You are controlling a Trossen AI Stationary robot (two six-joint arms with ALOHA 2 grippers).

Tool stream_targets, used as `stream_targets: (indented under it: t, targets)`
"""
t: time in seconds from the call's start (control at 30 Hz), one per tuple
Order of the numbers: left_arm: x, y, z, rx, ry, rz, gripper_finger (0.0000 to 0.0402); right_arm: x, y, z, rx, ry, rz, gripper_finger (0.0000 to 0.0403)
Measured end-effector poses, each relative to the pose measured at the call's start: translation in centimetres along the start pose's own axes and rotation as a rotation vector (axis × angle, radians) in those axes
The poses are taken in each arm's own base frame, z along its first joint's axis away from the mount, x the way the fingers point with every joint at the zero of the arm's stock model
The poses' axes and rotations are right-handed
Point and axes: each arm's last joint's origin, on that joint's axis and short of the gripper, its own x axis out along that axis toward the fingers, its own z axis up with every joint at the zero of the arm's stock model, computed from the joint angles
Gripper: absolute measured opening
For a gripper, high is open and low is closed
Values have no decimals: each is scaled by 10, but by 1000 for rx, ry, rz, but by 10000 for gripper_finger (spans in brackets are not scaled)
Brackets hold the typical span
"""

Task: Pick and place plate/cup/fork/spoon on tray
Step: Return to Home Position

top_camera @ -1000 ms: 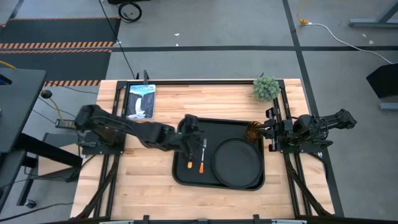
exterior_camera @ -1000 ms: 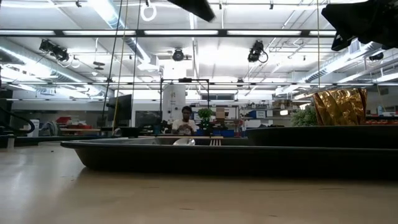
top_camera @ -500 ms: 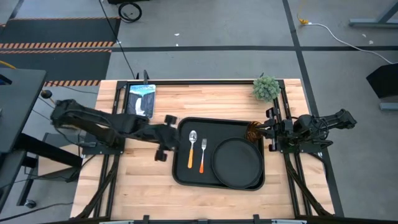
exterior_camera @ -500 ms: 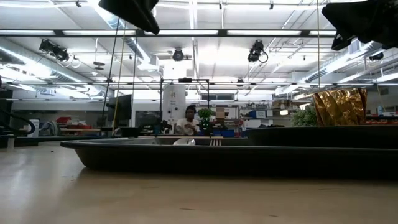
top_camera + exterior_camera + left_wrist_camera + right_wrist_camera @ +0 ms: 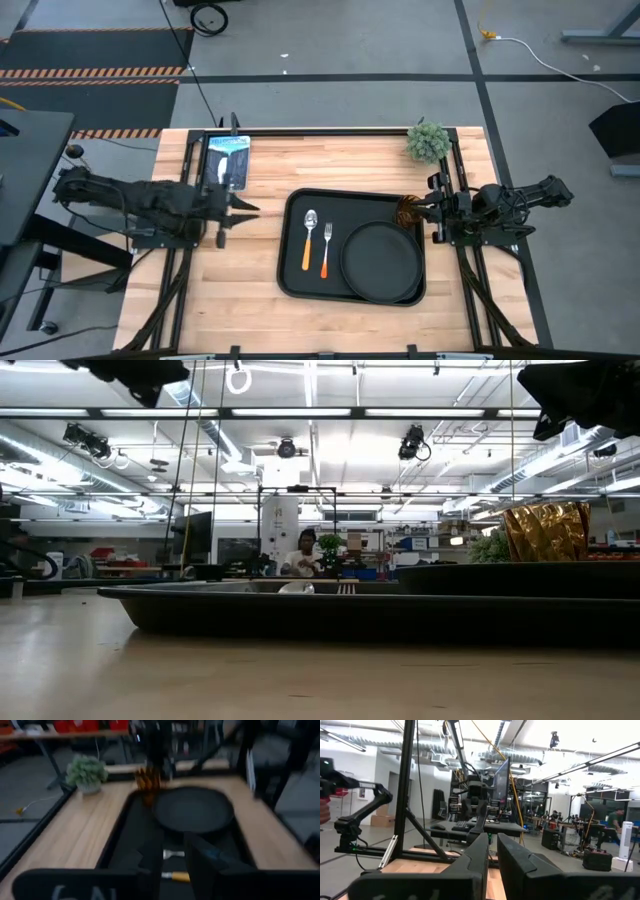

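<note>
The black tray point(image 5: 292, 282) lies at the table's middle. In its left half the spoon point(image 5: 308, 240) and the fork point(image 5: 326, 250) lie side by side, handles toward the near edge. The round plate point(image 5: 380, 263) fills its right half. The amber cup point(image 5: 407, 211) stands at the tray's far right corner. My left gripper point(image 5: 238, 214) hovers partly open and closing, left of the tray and clear of it. My right gripper point(image 5: 432, 207) waits shut at the right, beside the cup. The left wrist view shows the plate point(image 5: 194, 809) and the cup point(image 5: 147, 780) beyond my left gripper point(image 5: 172, 842).
A small potted plant point(image 5: 428, 141) stands at the far right corner, and a picture card point(image 5: 226, 160) lies at the far left. Bare wood shows near and left of the tray. A person point(image 5: 303, 555) sits in the room far behind.
My left gripper has drawn back from above the spoon and fork in the tray toward the table's left edge, turning as it went. The spoon and fork now lie uncovered in the tray. The right arm has kept still.
</note>
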Motion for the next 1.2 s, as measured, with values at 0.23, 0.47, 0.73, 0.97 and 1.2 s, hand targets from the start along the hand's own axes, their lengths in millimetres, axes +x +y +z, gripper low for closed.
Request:
stream_targets:
  t: [0.23,0.47,0.73,0.97,1.2]
  targets:
    - [-31,9,-21,-162,-307,-1,69,0,0,0,0,0,0,45]
    - [-43,12,-45,-201,-444,-9,48,0,0,0,0,0,0,45]
    - [-49,13,-61,-201,-496,-40,18,0,0,0,0,0,0,45]
    - [-43,10,-78,-145,-478,-46,6,0,0,0,0,0,0,45]
    - [-33,7,-95,-141,-457,-40,10,0,0,0,-1,4,1,45]
